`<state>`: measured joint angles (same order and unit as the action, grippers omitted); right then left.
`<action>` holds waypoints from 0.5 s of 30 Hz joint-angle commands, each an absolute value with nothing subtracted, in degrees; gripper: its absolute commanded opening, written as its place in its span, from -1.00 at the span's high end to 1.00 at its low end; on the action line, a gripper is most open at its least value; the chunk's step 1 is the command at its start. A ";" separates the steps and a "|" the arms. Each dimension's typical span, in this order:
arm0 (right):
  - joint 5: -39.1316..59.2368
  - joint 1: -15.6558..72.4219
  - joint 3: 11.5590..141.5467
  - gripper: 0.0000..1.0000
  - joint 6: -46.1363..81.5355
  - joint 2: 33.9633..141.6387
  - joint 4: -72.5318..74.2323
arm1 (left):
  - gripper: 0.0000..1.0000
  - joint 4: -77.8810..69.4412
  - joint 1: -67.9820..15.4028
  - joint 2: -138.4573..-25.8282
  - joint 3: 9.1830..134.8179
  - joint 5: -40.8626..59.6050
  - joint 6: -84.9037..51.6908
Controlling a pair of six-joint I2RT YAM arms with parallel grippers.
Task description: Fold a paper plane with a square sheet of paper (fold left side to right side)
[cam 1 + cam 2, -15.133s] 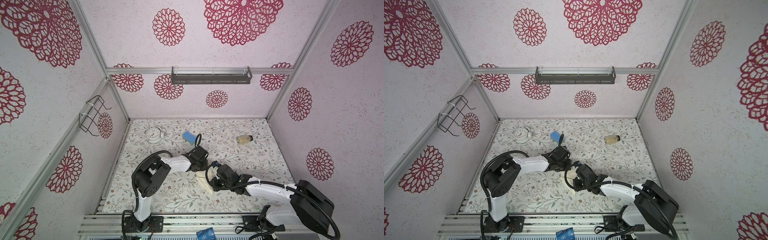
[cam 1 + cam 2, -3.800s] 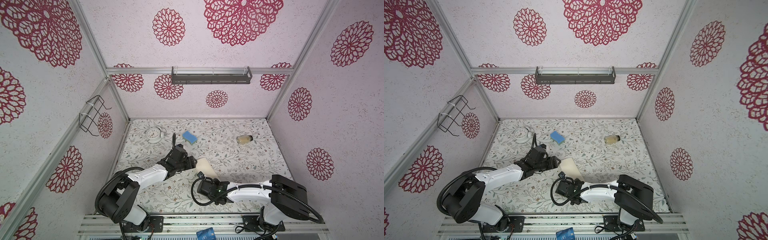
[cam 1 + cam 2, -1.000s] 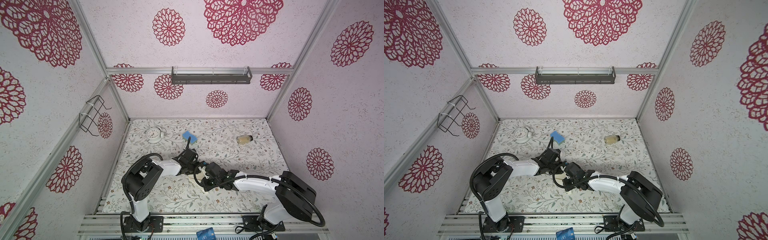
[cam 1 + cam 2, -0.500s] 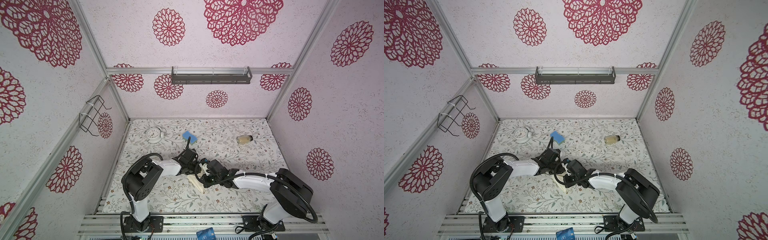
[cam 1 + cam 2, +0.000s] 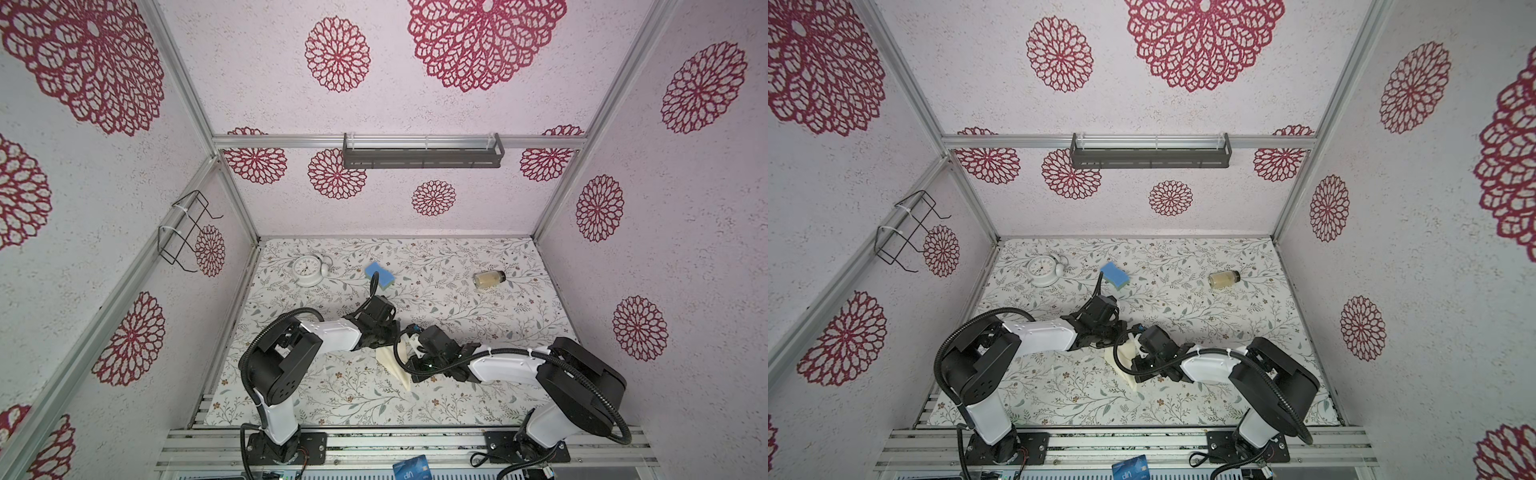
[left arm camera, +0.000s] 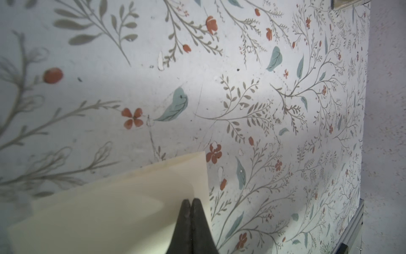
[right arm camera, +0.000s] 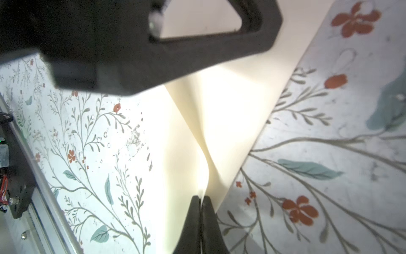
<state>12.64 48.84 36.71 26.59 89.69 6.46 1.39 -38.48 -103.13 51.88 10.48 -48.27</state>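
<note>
Near the middle of the floral mat (image 5: 478, 324), the left gripper (image 6: 190, 201) has its jaws pressed together on the edge of the paper sheet (image 6: 109, 209), close to one corner. The right gripper (image 7: 201, 198) is likewise closed, nipping the sheet where a soft fold runs up to its tips. In both top views the two pinches sit just beside each other, the left a little behind the right, at the far end of the sheet (image 5: 385, 358). Its long axis slants away from them toward the front rail (image 5: 395, 436). Neither arm is nearer, since both hold the same end. Laying the crease flat probably depends on the trailing end staying lined up. Some four seconds ago the arms stood well apart with the sheet bowed broadly between them; now they have met and it shows as a narrow strip.
</note>
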 commanded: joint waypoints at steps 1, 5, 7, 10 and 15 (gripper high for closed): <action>13.76 48.59 37.07 0.95 27.55 89.34 6.73 | 1.00 2.44 -37.83 -101.41 52.14 8.70 -48.79; 13.96 48.56 37.56 0.95 27.43 89.21 6.46 | 1.00 2.62 -37.79 -101.57 51.23 8.94 -48.19; 14.28 48.53 37.87 0.95 27.25 89.20 6.49 | 1.00 2.51 -37.79 -101.69 50.45 8.96 -48.09; 14.89 48.60 38.53 0.95 26.81 89.38 6.72 | 1.00 2.44 -37.81 -101.91 49.35 8.57 -47.73; 15.21 48.58 39.26 0.93 26.19 90.28 6.84 | 1.00 1.48 -37.85 -102.48 47.65 8.24 -47.88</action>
<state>14.09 48.82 37.52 26.48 89.71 6.44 0.73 -38.13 -102.65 49.21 9.43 -48.05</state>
